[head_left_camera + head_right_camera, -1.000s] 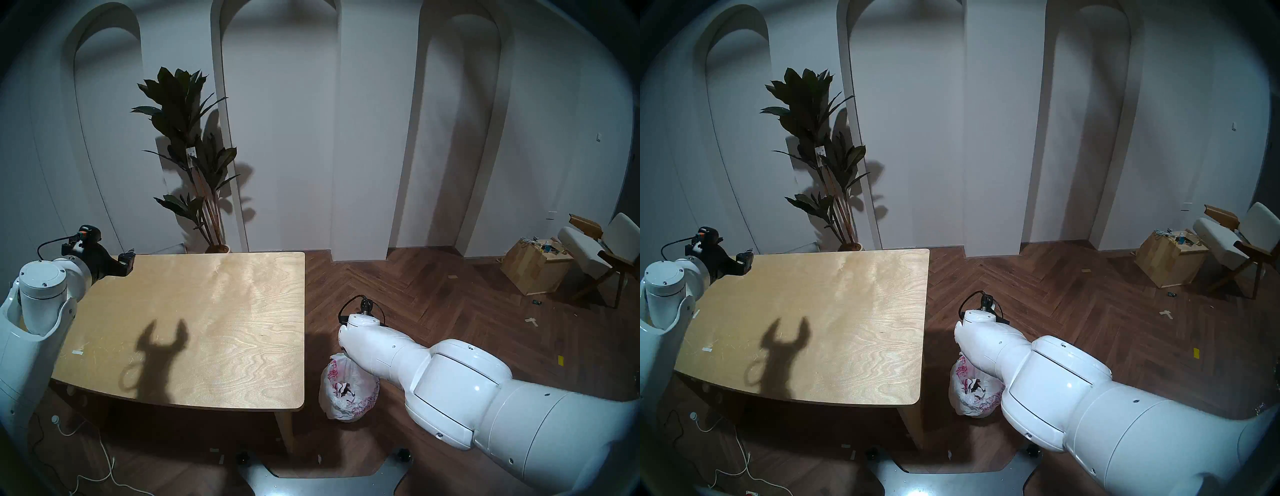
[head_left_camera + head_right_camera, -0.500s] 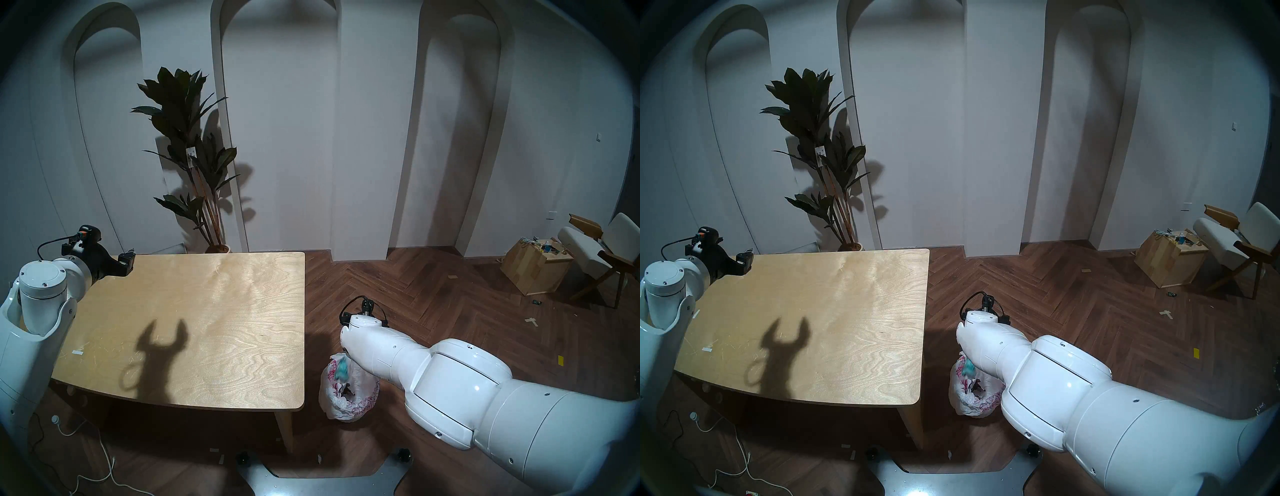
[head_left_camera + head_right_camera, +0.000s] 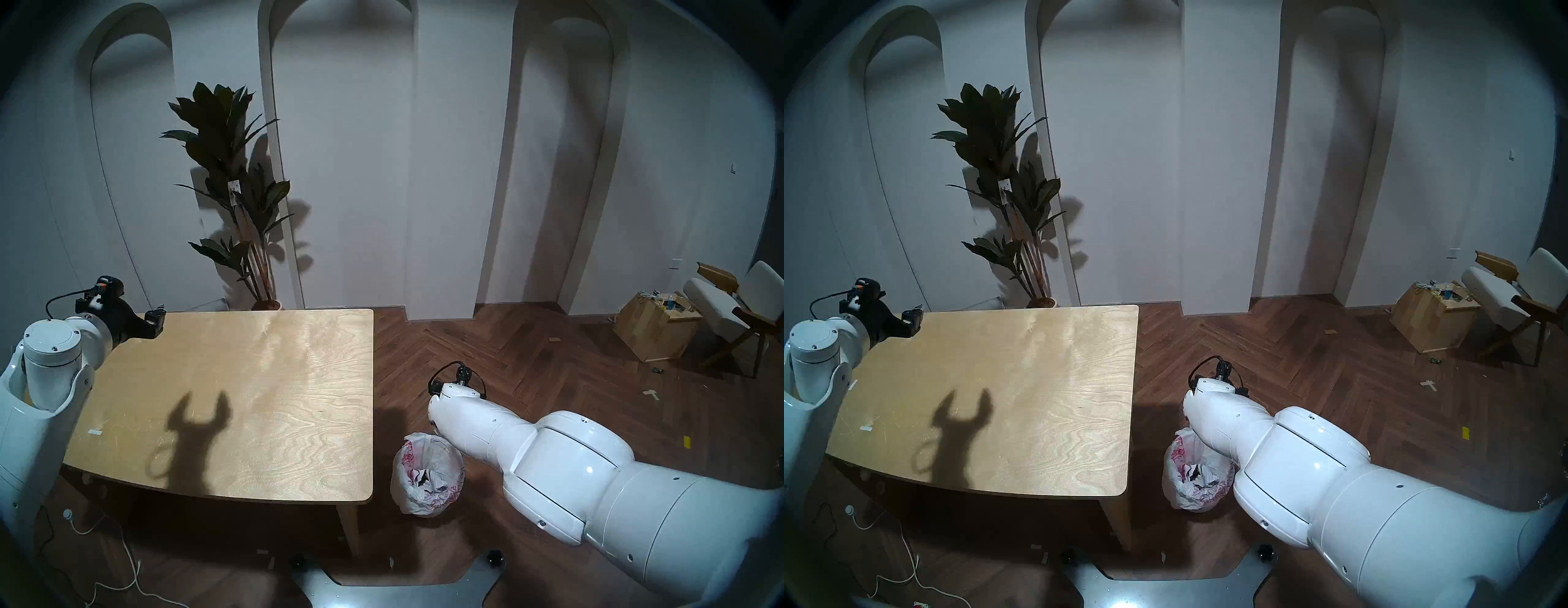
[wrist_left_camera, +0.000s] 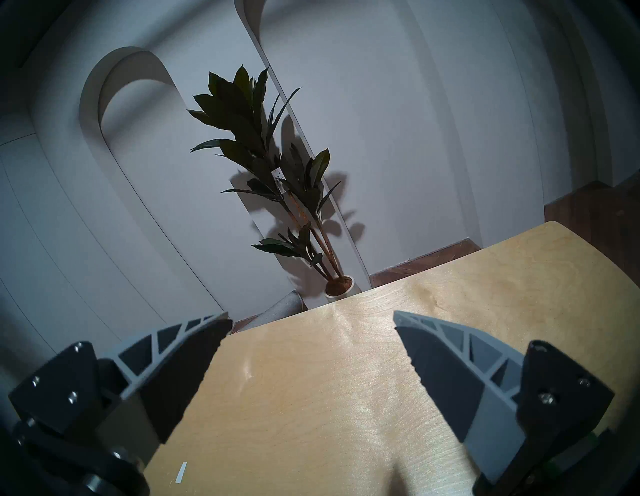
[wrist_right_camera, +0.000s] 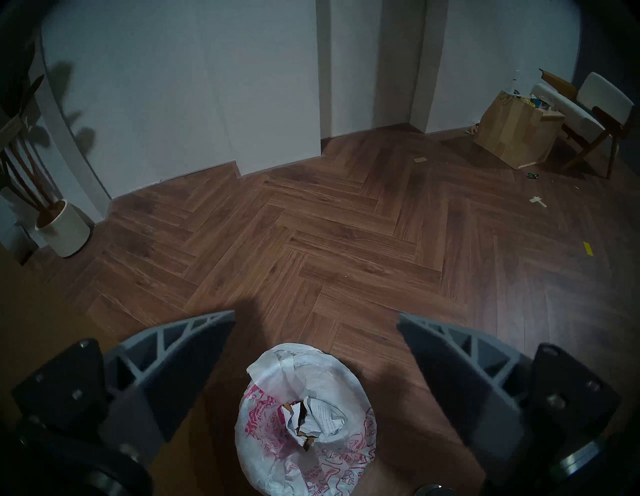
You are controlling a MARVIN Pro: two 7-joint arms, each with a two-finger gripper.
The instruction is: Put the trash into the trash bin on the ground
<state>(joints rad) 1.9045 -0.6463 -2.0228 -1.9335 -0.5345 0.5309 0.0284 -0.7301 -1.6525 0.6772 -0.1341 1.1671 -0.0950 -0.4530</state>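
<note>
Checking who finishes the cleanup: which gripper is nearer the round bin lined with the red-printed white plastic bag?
Right. The right gripper hangs open above the bin; the left gripper is over the table's far corner.

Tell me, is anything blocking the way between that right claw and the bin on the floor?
Nothing visible does. The right gripper hangs open above the trash bin, whose mouth is uncovered, with crumpled trash already inside.
</note>
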